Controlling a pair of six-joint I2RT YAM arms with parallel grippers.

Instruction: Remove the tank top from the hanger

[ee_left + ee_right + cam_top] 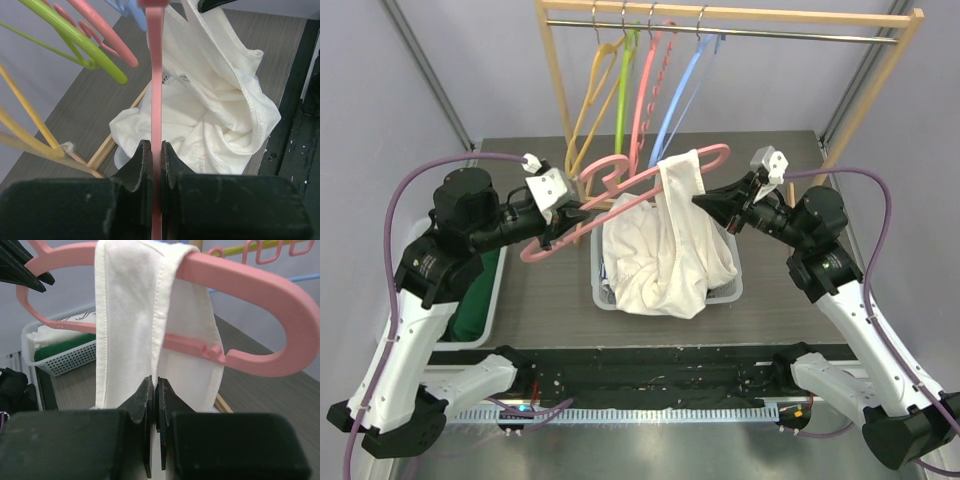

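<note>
A pink hanger (620, 185) is held level above the basket, and my left gripper (563, 215) is shut on its left end. In the left wrist view the hanger's bar (157, 75) runs straight between the closed fingers of the left gripper (156, 150). The white tank top (670, 250) hangs by one strap over the hanger's right part, with its body slumped into the basket. My right gripper (705, 205) is at that strap. In the right wrist view the right gripper (156, 385) is shut on the edge of the strap (125, 315), just below the hanger (260, 287).
A white mesh basket (730, 290) sits under the tank top at the table's middle. Behind it stands a wooden rack (740, 14) with yellow, green, pink and blue hangers. A bin holding green cloth (480, 300) lies at the left.
</note>
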